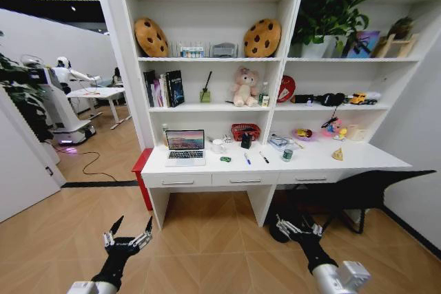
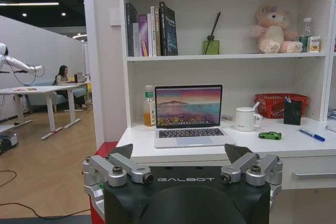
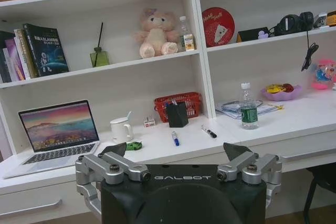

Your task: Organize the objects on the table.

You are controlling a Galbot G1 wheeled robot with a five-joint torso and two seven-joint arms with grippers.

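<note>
The long white table (image 1: pixel 317 162) stands ahead of me under the shelves. On it are an open silver laptop (image 1: pixel 185 147) (image 2: pixel 188 114) (image 3: pixel 58 132), a small green toy car (image 1: pixel 225 159) (image 2: pixel 270 135) (image 3: pixel 134 145), a blue pen (image 1: pixel 247 158) (image 2: pixel 312 135) (image 3: pixel 175 138), a black pen (image 1: pixel 264 158) (image 3: pixel 209 131) and a small green-labelled bottle (image 1: pixel 287 154) (image 3: pixel 248 106). My left gripper (image 1: pixel 131 226) (image 2: pixel 181 153) and right gripper (image 1: pixel 298 224) (image 3: pixel 176 149) are held higher than the table top, well short of the table. Both are open and hold nothing.
A white mug (image 1: pixel 218 146), a black pen holder (image 1: pixel 245 141) and a red basket (image 1: pixel 245 131) stand at the back of the table. A red cabinet (image 1: pixel 141 170) sits at its left end, a dark chair (image 1: pixel 365 191) at the right. Bare wood floor lies between.
</note>
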